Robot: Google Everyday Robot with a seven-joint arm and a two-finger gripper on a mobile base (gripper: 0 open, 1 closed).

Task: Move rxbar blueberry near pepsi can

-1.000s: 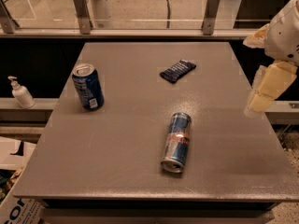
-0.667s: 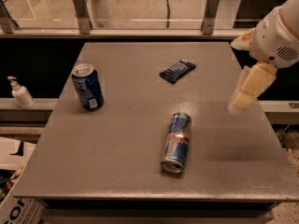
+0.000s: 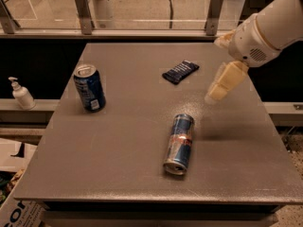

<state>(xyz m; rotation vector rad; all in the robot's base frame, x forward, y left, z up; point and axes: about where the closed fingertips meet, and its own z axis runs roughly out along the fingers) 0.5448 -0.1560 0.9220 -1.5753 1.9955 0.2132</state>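
Note:
The rxbar blueberry [image 3: 180, 71] is a flat dark navy bar with pale lettering, lying on the grey table [image 3: 118, 145] toward the back, right of centre. The pepsi can [image 3: 89, 87] stands upright at the left, dark blue with a silver top. My gripper [image 3: 222, 84] hangs from the white arm at the right, above the table, to the right of the bar and a little nearer, apart from it and holding nothing that I can see.
A slim blue-and-silver can with a red mark [image 3: 180, 144] lies on its side in the table's front middle. A white pump bottle [image 3: 21, 94] stands on a ledge left of the table. A glass railing runs behind. A cardboard box [image 3: 14, 212] sits at the lower left.
My arm and gripper have moved left and a little toward the back, from the table's right edge to over the table, closer to the bar. The cans and bar have not moved.

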